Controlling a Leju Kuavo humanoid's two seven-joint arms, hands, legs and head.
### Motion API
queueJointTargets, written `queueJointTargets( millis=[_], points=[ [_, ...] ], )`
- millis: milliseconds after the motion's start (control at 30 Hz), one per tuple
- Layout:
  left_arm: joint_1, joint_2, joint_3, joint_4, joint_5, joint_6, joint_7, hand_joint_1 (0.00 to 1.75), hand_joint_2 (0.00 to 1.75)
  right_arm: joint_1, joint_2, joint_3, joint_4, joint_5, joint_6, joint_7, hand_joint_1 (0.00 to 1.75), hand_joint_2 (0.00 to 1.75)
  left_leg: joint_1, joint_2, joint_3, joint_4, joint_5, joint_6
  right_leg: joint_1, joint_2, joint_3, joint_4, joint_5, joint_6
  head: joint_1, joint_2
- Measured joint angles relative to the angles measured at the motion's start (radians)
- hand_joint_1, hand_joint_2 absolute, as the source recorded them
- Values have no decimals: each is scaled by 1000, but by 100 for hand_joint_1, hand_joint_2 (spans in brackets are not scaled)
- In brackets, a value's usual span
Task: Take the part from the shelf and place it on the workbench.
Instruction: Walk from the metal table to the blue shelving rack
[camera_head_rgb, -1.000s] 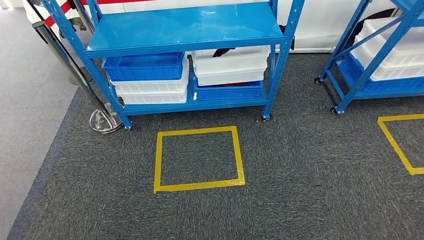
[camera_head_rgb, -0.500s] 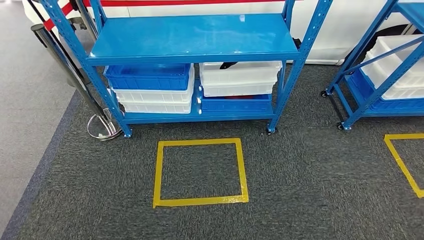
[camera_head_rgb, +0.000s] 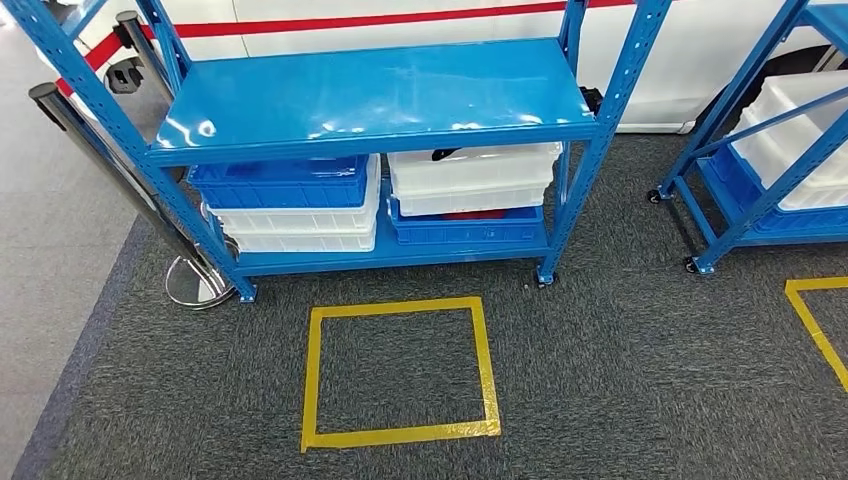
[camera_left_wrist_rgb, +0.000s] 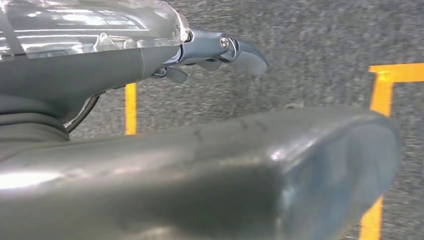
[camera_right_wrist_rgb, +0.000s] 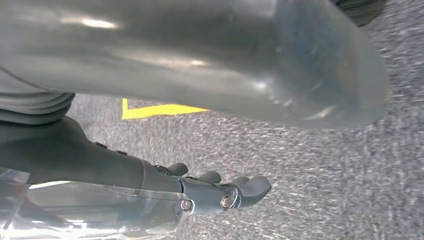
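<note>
A dark part (camera_head_rgb: 447, 154) lies in the upper white bin (camera_head_rgb: 472, 176) on the lower level of the blue shelf (camera_head_rgb: 375, 88), at the bin's back edge, mostly hidden under the board above; that bin sits on another white bin on a blue bin (camera_head_rgb: 468, 226); beside them a blue bin on white ones (camera_head_rgb: 290, 200); a yellow tape square (camera_head_rgb: 398, 372) marks the carpet in front; the left hand (camera_left_wrist_rgb: 215, 52) hangs over carpet, fingers loosely extended, holding nothing; the right hand (camera_right_wrist_rgb: 220, 187) likewise, empty.
</note>
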Motion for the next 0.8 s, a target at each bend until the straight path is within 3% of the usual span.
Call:
queueJointTargets(
  millis=[67,100,200,267,333,400,433,467,533,600,700,733,800],
  points=[
    [4,0,0,0,0,-1,1,0,0,0,1,-2,0,0,0,0,0,0,-5,3,4,-84,102,11,1,2,26,-2,-24,11,0,0],
    [5,0,0,0,0,-1,1,0,0,-1,1,-3,0,1,0,0,0,0,-9,3,7,-101,124,18,1,4,38,-3,-31,18,0,0],
    [1,-1,0,0,0,-1,1,0,0,-8,1,-3,0,1,0,0,0,0,-11,-2,44,-121,112,40,0,3,60,14,-30,39,2,0],
    [-3,-1,0,0,0,-1,1,0,0,-11,1,-3,0,1,0,0,0,0,-10,-4,73,-134,105,55,-1,1,25,88,-41,44,3,0],
    [-5,-1,0,0,0,-1,1,0,0,-13,1,-3,0,1,0,0,0,0,-12,-3,91,-138,90,65,-1,0,-56,202,-88,44,3,0],
    [-3,-1,0,0,0,-1,1,0,0,-10,2,-3,0,2,1,0,0,0,-15,-5,112,-138,70,68,1,0,-130,264,-128,44,3,0],
    [-2,-1,0,0,0,-1,2,0,0,-8,2,-3,0,3,1,0,0,0,-16,-7,125,-138,59,67,2,0,-148,254,-122,43,4,0],
    [0,-1,0,0,-1,-1,2,0,0,-6,2,-4,0,3,2,0,0,0,-17,-9,139,-138,48,66,5,0,-152,216,-93,39,4,0],
    [2,-4,0,0,-2,-1,3,0,0,-1,0,-4,0,4,2,0,0,0,-18,-12,166,-139,25,62,17,1,-143,102,14,24,3,0],
    [-2,-8,0,0,-3,-1,3,0,0,1,-1,-5,0,4,2,0,0,0,-20,-15,187,-143,3,53,26,5,-131,33,70,12,4,0],
    [-5,-7,0,0,-3,-2,5,0,0,0,-1,-5,0,4,2,0,0,0,-24,-16,216,-135,-1,38,20,9,-98,8,68,0,5,0],
    [-5,-7,0,0,-3,-1,5,0,0,0,0,-5,0,4,2,0,0,0,-24,-14,212,-113,-1,32,16,8,-84,2,68,-4,3,0],
    [-8,-5,0,0,-3,0,5,0,0,-1,1,-5,0,4,2,0,0,0,-18,-9,160,-22,-25,20,10,5,-60,-7,60,-7,-2,0]
  ],
)
